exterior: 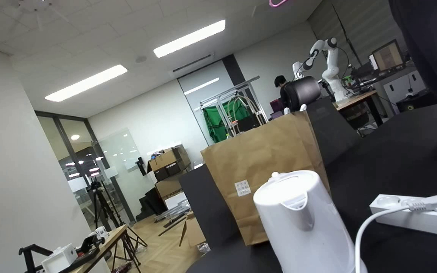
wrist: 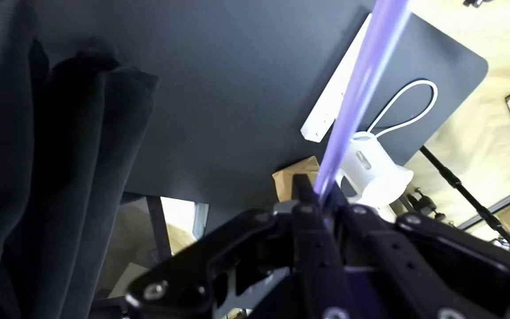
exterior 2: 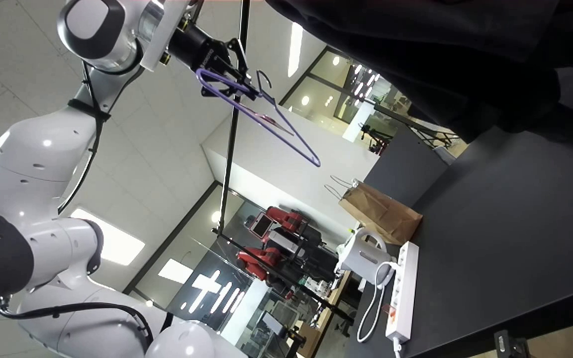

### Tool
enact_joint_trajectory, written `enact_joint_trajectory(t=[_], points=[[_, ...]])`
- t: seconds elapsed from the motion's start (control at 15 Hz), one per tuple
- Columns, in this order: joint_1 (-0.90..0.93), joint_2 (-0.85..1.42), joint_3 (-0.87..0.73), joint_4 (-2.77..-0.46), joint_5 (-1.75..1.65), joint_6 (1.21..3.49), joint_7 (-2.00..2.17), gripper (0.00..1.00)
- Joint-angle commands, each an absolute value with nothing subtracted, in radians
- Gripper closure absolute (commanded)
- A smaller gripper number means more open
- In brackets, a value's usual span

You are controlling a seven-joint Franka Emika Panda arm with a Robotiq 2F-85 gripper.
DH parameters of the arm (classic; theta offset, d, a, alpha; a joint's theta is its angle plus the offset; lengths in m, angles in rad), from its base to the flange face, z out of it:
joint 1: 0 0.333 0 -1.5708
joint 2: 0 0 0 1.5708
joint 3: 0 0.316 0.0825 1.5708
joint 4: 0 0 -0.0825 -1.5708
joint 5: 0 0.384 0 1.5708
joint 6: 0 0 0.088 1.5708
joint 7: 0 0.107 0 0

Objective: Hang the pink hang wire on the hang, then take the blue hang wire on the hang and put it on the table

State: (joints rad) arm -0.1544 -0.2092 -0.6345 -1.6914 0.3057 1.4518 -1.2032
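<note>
The blue hang wire (exterior 2: 276, 130), a violet hanger, is in the air in an exterior view, with its hook near the fingertips. My gripper (exterior 2: 252, 90) is shut on its wire, high above the table. In the wrist view the violet wire (wrist: 361, 79) runs up from between the fingertips (wrist: 323, 199). A thin pink streak (exterior 2: 270, 120), probably the pink hang wire seen edge-on, shows near it. A pink rounded end (exterior: 278, 3) shows at the top edge of an exterior view; the rest is out of frame. The dark table (exterior 2: 495, 219) lies below.
A white kettle (exterior 2: 366, 256), a white power strip (exterior 2: 403, 293) with a cable, and a brown paper bag (exterior 2: 381, 214) stand on the table. Dark cloth (wrist: 73, 177) hangs at the left of the wrist view. A black pole (exterior 2: 231, 149) stands behind the gripper.
</note>
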Motion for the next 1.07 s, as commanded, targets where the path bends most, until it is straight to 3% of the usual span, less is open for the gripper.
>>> enact_joint_trajectory(t=[0.0, 1.0], points=[[-0.208, -0.177, -0.568, -1.684, 0.227, 1.481, -1.196, 0.98], [-0.242, -0.213, -0.401, -2.031, 0.259, 1.944, -1.247, 0.98]])
